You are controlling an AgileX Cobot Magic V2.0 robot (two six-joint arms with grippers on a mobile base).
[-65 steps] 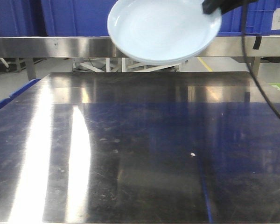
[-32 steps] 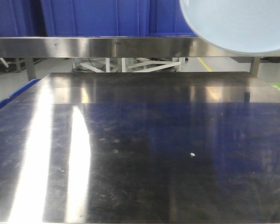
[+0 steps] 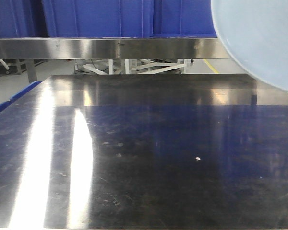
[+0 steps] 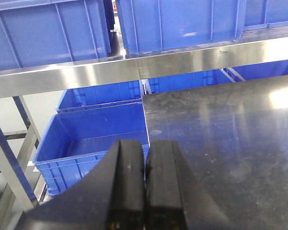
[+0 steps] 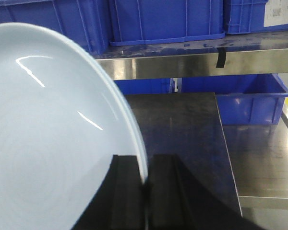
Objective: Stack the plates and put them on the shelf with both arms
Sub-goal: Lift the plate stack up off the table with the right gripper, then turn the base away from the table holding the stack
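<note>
Pinching plates [image 5: 53, 134], right gripper [image 5: 146, 167], wrist-view only

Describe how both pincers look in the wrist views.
The left pincer and the right pincer look alike: two thick matte black fingers each, with flat inner faces and rounded tips, widening into a black base. No cables, markings or labels show on either.

Left tool [image 4: 146, 148]: its two black fingers [image 4: 127, 182] are nearly closed, a narrow gap apart, with nothing between them. Right tool [image 5: 145, 167]: matching black fingers [image 5: 170, 191] clamp the rim of the plates [image 5: 53, 134], which stand tilted, rising from the seam between the fingers and spreading up and to the tool's left.
</note>
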